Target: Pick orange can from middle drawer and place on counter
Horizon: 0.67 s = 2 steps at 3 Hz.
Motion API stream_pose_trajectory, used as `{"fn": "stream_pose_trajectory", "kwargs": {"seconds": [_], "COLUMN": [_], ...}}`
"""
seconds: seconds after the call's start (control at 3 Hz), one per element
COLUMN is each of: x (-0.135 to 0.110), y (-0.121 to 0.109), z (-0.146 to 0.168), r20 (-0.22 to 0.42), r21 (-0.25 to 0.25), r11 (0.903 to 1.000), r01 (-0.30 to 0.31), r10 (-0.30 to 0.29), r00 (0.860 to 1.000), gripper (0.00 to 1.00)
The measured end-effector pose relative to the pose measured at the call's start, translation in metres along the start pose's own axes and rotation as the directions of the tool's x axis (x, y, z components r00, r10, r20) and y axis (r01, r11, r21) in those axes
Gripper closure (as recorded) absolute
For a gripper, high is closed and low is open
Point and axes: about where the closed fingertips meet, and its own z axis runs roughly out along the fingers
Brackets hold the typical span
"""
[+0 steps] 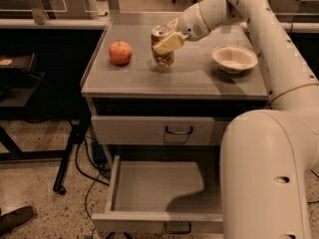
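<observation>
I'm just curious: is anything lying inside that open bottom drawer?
The middle drawer shows only bare grey floor; its right part is hidden behind the robot's arm. The gripper holds the orange can over the counter.

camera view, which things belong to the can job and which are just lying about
Job: orange can; tool gripping it over the counter; open middle drawer.
Lying about: red apple; white bowl; shut upper drawer.
</observation>
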Motion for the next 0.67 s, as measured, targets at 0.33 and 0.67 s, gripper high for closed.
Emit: {"fn": "stream_pose_trajectory", "kwargs": {"seconds": [0.33,0.67], "x": [0.0194,0.0199], "y": [0.0072,0.0083], "z": [0.012,0.0121], "r20": [-0.027,-0.033], "r21": [-0.065,-0.079], "r11": [0.9975,0.9964], "r01": [-0.025,-0.031], "r10": [0.024,0.028], "r00": [0.999,0.999], "gripper": [1.0,1.0]}}
